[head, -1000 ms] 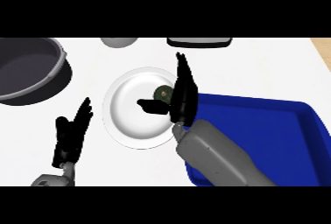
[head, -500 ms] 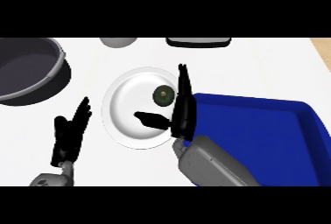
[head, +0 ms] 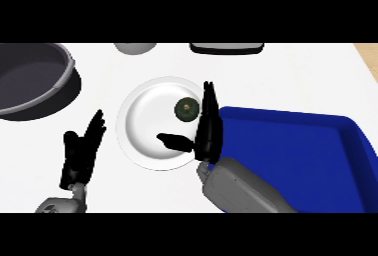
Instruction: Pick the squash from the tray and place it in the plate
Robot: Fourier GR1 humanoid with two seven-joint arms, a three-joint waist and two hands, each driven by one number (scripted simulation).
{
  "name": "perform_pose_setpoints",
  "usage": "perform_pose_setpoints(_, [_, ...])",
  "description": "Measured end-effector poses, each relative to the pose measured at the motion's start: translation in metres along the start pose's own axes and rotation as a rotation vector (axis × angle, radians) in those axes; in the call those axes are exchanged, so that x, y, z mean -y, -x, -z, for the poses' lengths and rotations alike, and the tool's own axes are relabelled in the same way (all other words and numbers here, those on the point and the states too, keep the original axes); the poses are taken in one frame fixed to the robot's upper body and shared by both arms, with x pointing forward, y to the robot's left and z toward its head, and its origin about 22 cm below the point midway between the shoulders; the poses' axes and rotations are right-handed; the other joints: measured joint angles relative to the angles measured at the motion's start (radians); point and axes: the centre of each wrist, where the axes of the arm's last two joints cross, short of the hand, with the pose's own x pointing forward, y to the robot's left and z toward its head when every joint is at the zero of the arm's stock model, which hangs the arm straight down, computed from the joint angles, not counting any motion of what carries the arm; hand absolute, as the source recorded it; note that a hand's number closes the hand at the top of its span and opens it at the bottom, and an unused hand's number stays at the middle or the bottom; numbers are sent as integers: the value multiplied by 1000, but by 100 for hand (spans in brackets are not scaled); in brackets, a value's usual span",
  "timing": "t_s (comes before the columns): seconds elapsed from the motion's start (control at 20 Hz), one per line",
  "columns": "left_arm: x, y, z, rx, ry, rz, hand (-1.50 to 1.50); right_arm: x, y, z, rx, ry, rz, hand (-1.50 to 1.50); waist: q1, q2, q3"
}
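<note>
At the upper left of the frame a dark grey pot (head: 29, 80) sits on the white table (head: 295, 75), its left side cut off by the frame edge; its near rim stands well apart from the left hand, with bare table between them. The left hand (head: 81, 150) shows at the lower left, open, fingers straight and pointing up the frame, holding nothing; its fingertips end just beside the left rim of the plate without reaching over it; its grey forearm is cut off by the lower edge. At the top edge, left of centre, a small grey rounded object (head: 135, 48) is only partly in view and too cut off to name; to its right a dark, flat object with a pale rim (head: 227, 48) is likewise clipped by the top edge. The white plate (head: 148, 125) lies in the centre of the frame; the squash (head: 186, 108), small, round and dark green, rests on the plate's upper right part. The right hand (head: 208, 131) stands edge-on along the plate's right rim, open, fingers straight and pointing up the frame, thumb stretched left over the plate; the squash lies just left of the fingers, and whether they touch it cannot be told; the hand hides the plate's right rim. The blue tray (head: 310, 150) fills the right side, its left wall just beside the hand, its right and lower parts cut off; the grey forearm covers its lower left corner.
</note>
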Motion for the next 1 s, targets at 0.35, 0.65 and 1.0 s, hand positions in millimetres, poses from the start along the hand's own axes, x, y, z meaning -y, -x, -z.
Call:
perform_pose_setpoints(0.35, [-2, -5, -1, -2, 1, -2, 0, -3, 12, 5, -38, 22, -43, -150, 1, 0, 0])
perform_pose_setpoints(0.65, [-1, 4, -5, -3, -8, 2, 0, -1, 21, 4, -71, 52, -76, -150, -8, -2, 0])
perform_pose_setpoints(1.0, [-12, 7, 3, -12, -15, -4, 0, 22, 42, -7, -100, 92, -91, -150, -17, -4, 0])
